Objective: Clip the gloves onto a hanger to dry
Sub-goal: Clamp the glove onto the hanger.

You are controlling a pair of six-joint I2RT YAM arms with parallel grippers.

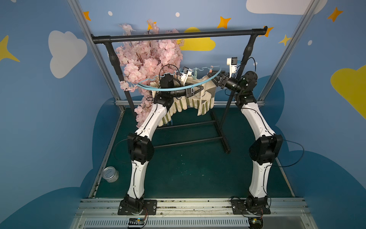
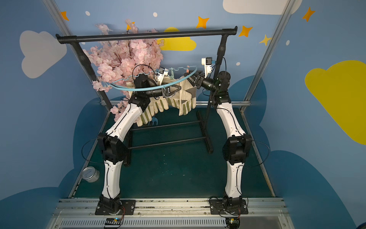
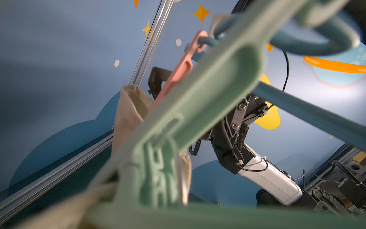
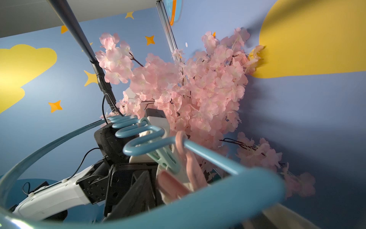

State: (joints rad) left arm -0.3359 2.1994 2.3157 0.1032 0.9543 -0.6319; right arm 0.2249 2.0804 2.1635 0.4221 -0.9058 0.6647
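My left jaws grip hanger (image 1: 147, 88) mid-arch so gloves (image 1: 205, 102) dangle clear; right jaws stand parted at its 3 o'clock end

I see a black rack (image 1: 178, 35) (image 2: 146, 34) standing at the back of the green mat (image 1: 198, 168), its top bar high across both top views. Pink blossom (image 1: 150, 57) crowds the back left corner by the rack's left post. A tin (image 1: 110, 174) sits at the mat's left edge. The blue walls (image 1: 39, 119) carry painted clouds and stars, and aluminium posts (image 1: 281, 59) frame them.
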